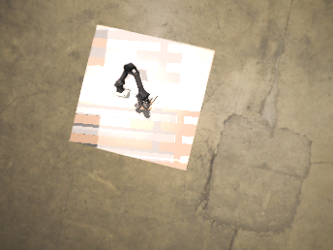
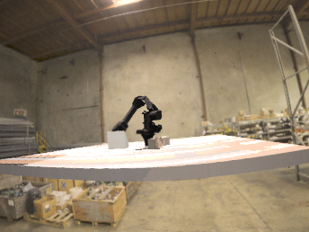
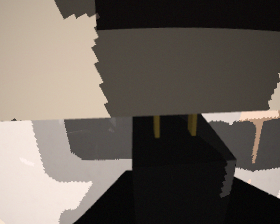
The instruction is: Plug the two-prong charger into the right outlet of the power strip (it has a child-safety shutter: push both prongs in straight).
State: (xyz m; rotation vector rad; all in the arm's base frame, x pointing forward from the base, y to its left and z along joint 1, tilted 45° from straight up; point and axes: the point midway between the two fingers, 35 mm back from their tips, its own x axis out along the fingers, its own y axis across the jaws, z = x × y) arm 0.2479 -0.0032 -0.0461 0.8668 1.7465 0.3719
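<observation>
My gripper (image 3: 168,177) (image 1: 144,105) (image 2: 147,144) is shut on the black charger (image 3: 175,150), its dark fingers on both sides at the bottom of the wrist view. Two gold prongs (image 3: 157,127) (image 3: 192,126) point up the wrist view; their tips are hidden at the lower edge of a grey block that looks like the power strip (image 3: 185,70). In the exterior view the strip (image 2: 154,143) is a small grey box close beside the gripper. The outlets are not visible, so I cannot tell whether the prongs are in one, or in which.
The patterned tabletop (image 1: 194,79) (image 2: 247,147) lies under the arm. A pale block (image 2: 118,139) stands at the arm's base. A black band (image 3: 185,14) crosses the top of the wrist view. Dark, jagged patches on the tabletop show behind the charger.
</observation>
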